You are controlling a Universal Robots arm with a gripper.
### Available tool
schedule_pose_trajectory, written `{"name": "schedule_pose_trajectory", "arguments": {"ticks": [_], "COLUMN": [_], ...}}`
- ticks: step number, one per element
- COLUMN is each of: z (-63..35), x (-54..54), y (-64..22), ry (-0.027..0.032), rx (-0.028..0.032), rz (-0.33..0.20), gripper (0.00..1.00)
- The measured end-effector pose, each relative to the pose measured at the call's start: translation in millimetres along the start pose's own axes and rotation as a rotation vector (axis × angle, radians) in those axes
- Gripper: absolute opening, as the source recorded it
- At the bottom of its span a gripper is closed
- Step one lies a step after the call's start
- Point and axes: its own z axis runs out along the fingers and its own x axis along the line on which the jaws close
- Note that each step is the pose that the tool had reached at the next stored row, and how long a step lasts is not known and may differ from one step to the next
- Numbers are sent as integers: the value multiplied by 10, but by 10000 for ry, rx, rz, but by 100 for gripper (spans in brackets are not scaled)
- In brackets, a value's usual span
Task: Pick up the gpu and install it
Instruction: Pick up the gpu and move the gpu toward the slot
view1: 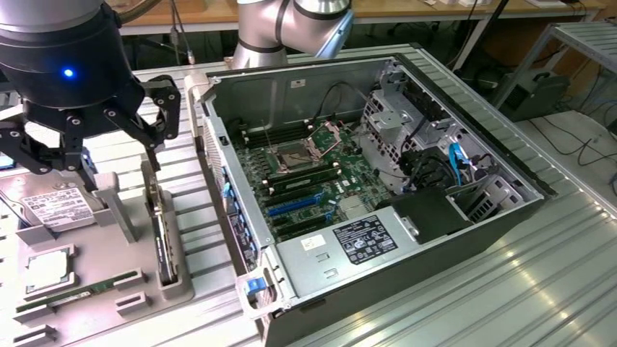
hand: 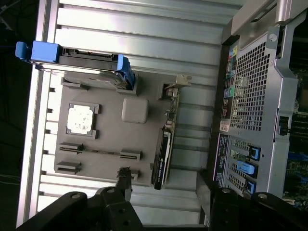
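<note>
The gpu [view1: 165, 235] stands on its long edge in a slot of the grey parts tray [view1: 126, 289], to the exterior view's left of the open computer case [view1: 463, 238]. It is a thin black card with a silver bracket at its far end. My gripper [view1: 121, 170] hangs above the tray, well over the card, open and with nothing between its fingers. In the wrist view the gpu [hand: 162, 151] lies in line with the gap of my gripper [hand: 165, 185], whose dark fingers [hand: 126, 180] stand wide apart on either side.
The tray also carries a silver hard drive [view1: 56, 210] in a blue caddy [hand: 77, 57], a square processor [view1: 46, 269] and a narrow green memory stick [view1: 72, 295]. Inside the case the motherboard [view1: 308, 181] shows blue card slots [view1: 292, 208]. The slatted metal table [view1: 540, 289] surrounds everything.
</note>
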Motion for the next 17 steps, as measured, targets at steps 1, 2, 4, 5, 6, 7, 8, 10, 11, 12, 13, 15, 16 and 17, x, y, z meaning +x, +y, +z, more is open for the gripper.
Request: {"name": "schedule_pose_trajectory", "arguments": {"ticks": [1,2,4,5,6,7,8,10,11,12,13,15,16,17], "z": [0,4,25,35,67,91,111,168,190,210,232,270,285,301], "x": [0,0,-7,-8,-13,-14,-14,-14,-14,-13,-13,-12,-12,-12], "y": [0,1,3,3,1,0,-1,-4,-5,-6,-7,-9,-9,-10], "ry": [0,0,3,2,1,-1,-2,8,14,22,34,64,76,92], "rx": [0,0,0,0,1,1,1,2,1,0,-2,-5,-6,-7], "rz": [-1,-2,18,36,75,96,114,146,149,151,155,162,165,166], "gripper": [66,66,66,66,66,66,66,66,66,66,66,66,66,66]}}
